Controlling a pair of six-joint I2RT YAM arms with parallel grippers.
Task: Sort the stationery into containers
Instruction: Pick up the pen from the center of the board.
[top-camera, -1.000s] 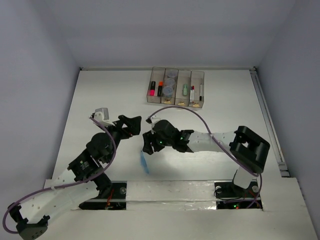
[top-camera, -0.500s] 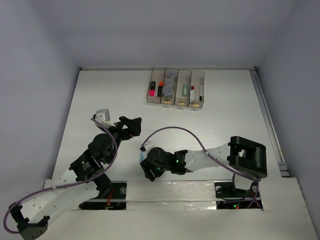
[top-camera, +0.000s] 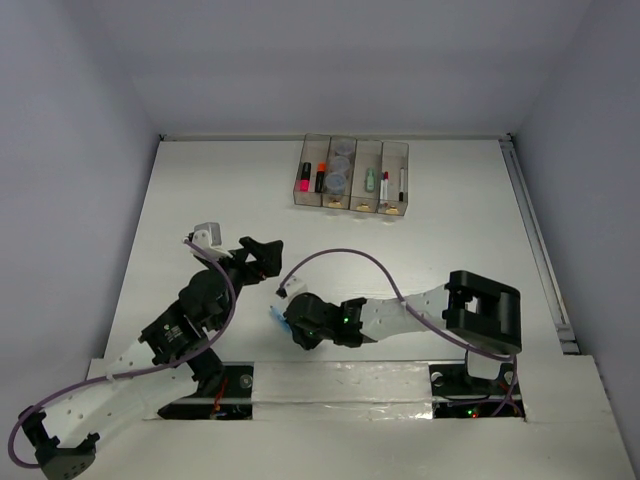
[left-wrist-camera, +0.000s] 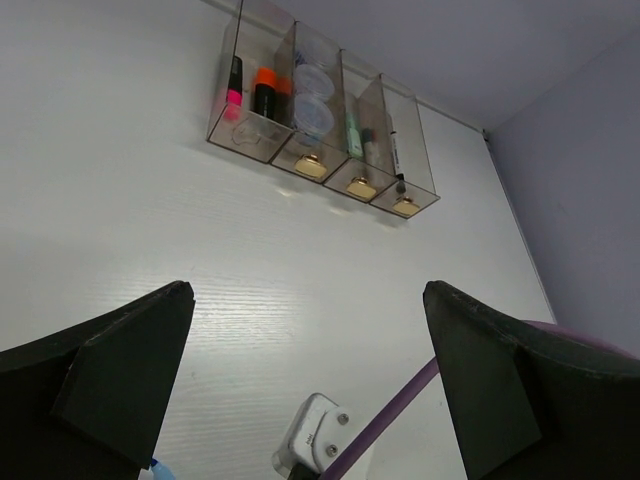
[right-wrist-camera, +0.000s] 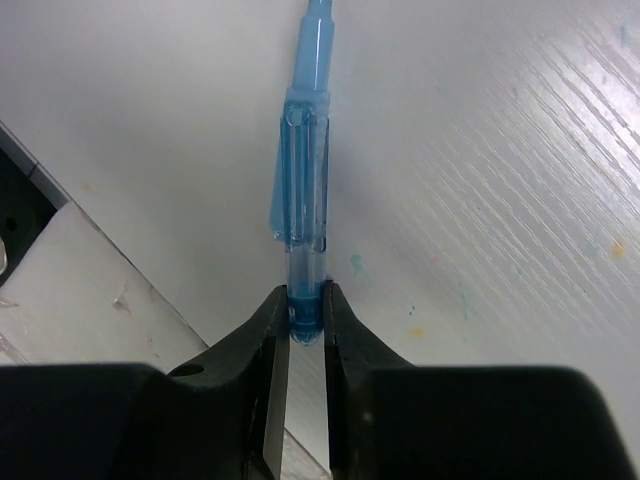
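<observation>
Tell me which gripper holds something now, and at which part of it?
The right gripper pinches the light-blue pen at one end of its barrel, just behind the clip. The left gripper is open and holds nothing.

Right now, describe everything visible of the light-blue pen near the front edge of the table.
The light-blue pen looks like translucent plastic: a slim barrel, a flat clip along its side and a narrower end pointing away from the wrist camera. It appears to lie flat on the white table, close to the front edge. The right gripper pinches its near end between both fingers; nothing else touches it.
</observation>
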